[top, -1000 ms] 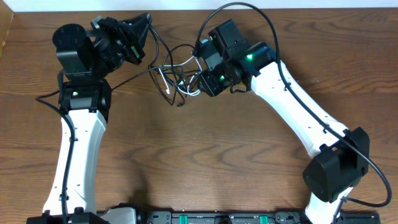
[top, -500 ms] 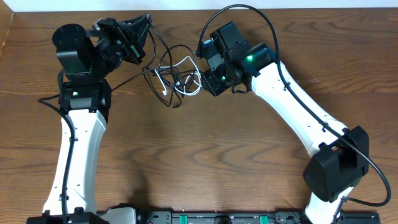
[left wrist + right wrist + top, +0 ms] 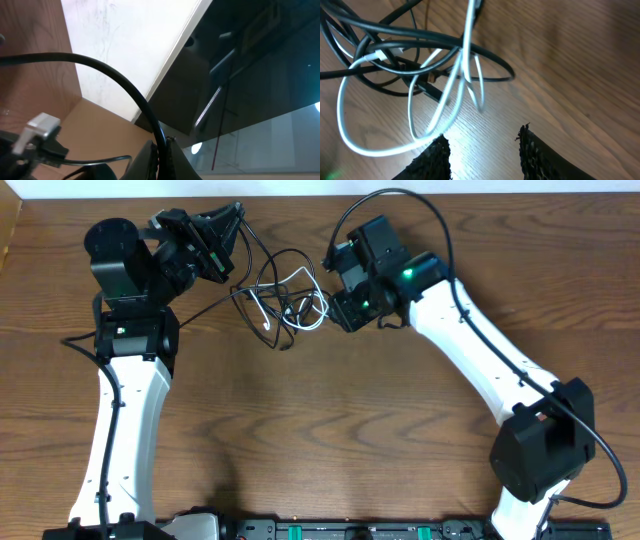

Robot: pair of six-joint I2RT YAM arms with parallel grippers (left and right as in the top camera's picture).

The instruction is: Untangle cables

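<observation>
The left tool [image 3: 161,156], at ten o'clock of the tangled cables [image 3: 284,298], pinches a black cable [image 3: 125,87], seemingly to tension it, while the right tool [image 3: 482,136] gapes empty at three o'clock.

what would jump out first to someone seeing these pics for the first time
A knot of thin black cords and one white cord hangs above the brown wooden table near its far edge, between the two arms. The left claw is shut on one black cord at the knot's left side. The right claw is open at the knot's right side, with nothing between its fingers.
</observation>
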